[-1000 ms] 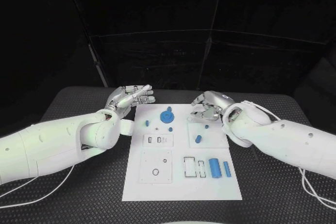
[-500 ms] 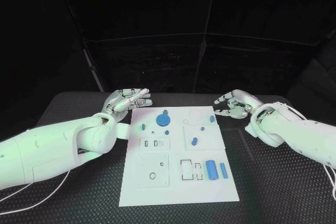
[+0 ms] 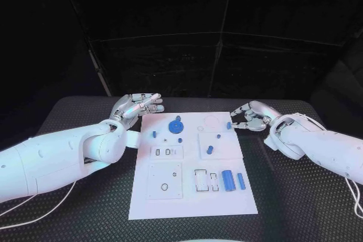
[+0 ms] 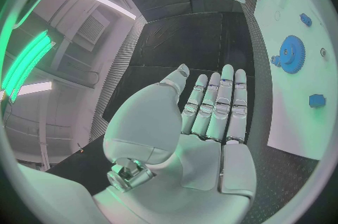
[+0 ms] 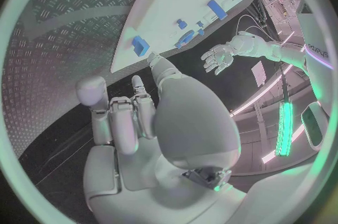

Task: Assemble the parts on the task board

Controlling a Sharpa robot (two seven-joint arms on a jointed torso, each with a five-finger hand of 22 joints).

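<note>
While the task board [image 3: 193, 168] lies flat in the middle of the black table [image 3: 295, 200], both hands hang just off its far corners and hold nothing. By the far left corner the left hand [image 3: 135, 106] is held palm up, its fingers [image 4: 224, 101] stretched out straight and side by side, thumb a little apart; the board's far edge runs just beside those fingertips without touching them. Off the far right corner the right hand [image 3: 252, 116] has its fingers [image 5: 134, 117] loosely curled inward around nothing, their tips near the board's right edge, close to a small blue peg [image 3: 228, 125]. On the board's far part sits a blue gear [image 3: 176, 127] with small blue pieces around it, well clear of both hands. Near the board's right edge toward the robot, a thick blue cylinder [image 3: 227, 178] and a thinner blue pin [image 3: 241, 181] lie side by side beside open rectangular slots.
</note>
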